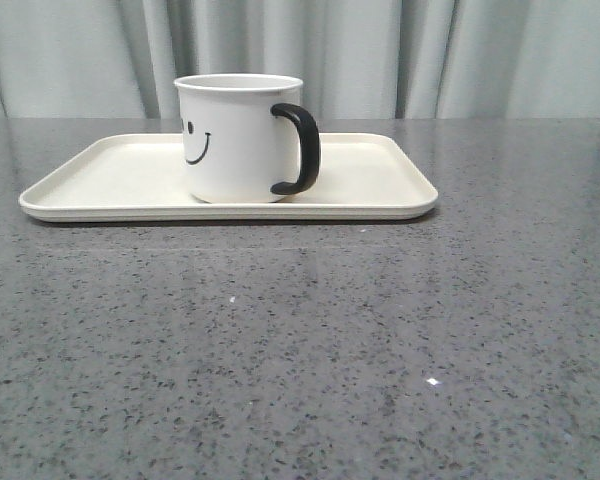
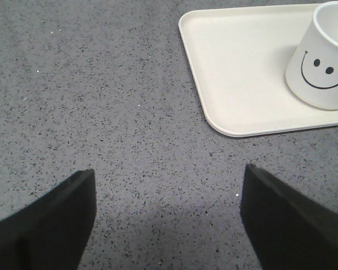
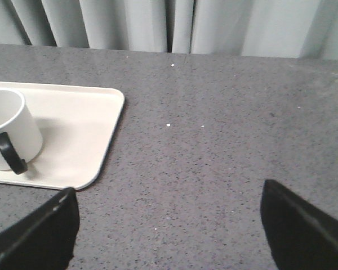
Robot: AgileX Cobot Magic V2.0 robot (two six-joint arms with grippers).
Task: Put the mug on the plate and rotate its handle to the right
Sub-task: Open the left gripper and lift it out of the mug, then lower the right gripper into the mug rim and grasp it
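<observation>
**Mug sitting on plate, handle to the right**

Mug [image 1: 238, 138] is what you are looking at in the front view: it is standing upright on the plate [image 1: 110, 190], roughly at the plate's middle, with bare tray showing on either side. Its handle [image 1: 300, 148] is pointing toward the desk's right edge, and the smiley face [image 1: 196, 143] is facing toward the left edge. The plate is lying flat on the speckled grey desk [image 1: 300, 360], toward its far edge, with pale curtains [image 1: 460, 55] hanging behind.

You are seeing neither arm in the front view. In the left wrist view, the left gripper [image 2: 166, 219] is hovering over bare desk with its dark fingers [image 2: 50, 225] spread wide, holding nothing, well apart from the plate's corner. In the right wrist view, the right gripper [image 3: 169, 228] is likewise spread wide and gripping nothing, its fingers [image 3: 304, 230] over the desk beside the plate's right end.
</observation>
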